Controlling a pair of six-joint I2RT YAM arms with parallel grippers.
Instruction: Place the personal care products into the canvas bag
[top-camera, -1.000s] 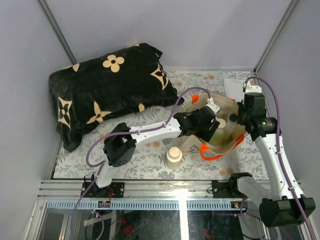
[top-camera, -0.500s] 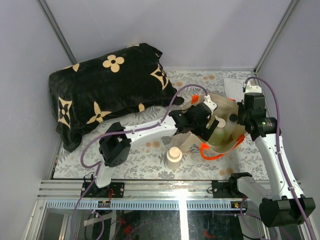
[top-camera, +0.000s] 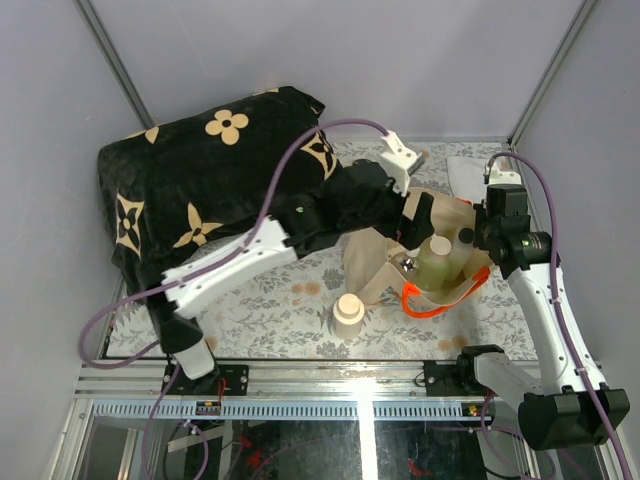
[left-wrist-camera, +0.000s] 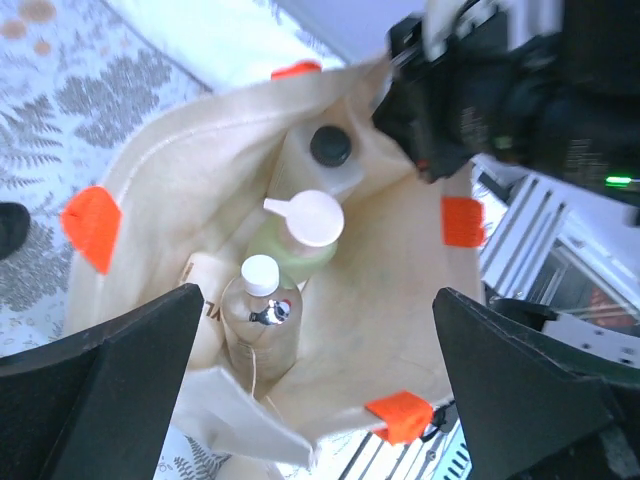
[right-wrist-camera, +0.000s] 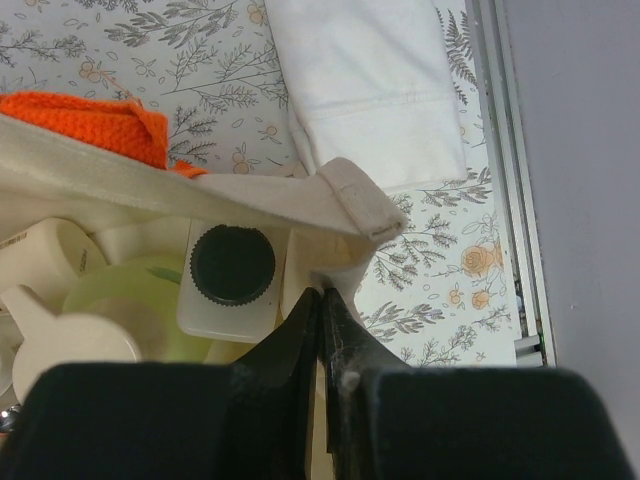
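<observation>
Left pincer (left-wrist-camera: 320, 385) higher over canvas bag (left-wrist-camera: 190, 120)

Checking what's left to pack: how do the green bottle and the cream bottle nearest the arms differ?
The green bottle stands inside the bag; the cream bottle stands outside it on the mat. The green bottle looks larger and is pale green with a beige cap; the cream bottle is squat and one colour all over. Both look upright.

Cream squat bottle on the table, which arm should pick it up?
Left. The left claw hangs open and empty over the canvas bag; the right claw is shut on its rim. The cream squat bottle stands clear of both.
</observation>
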